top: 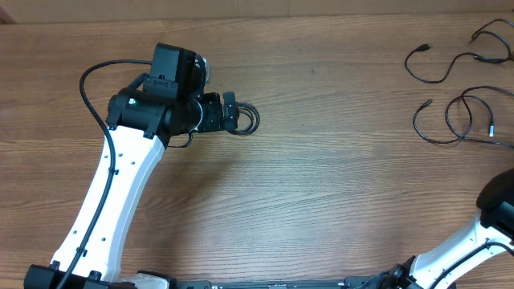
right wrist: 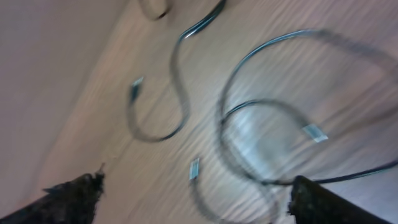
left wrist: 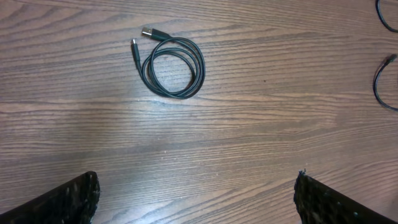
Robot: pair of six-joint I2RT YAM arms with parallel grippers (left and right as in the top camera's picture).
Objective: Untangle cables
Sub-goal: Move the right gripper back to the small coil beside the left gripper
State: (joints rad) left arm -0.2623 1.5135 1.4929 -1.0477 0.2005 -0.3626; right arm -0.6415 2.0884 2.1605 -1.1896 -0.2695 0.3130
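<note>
Black cable [left wrist: 201,67], neatly coiled

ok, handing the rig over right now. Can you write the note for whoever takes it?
Left gripper: open, empty, hovering over the coiled USB cable, which lies alone on the table, left of centre.
Right gripper: open, empty, above the loose black cables near the table's far right; its view is blurred.
Done: one cable coiled and set apart from the rest.
Left: the right-hand cables, whose loops cross one another.
</note>
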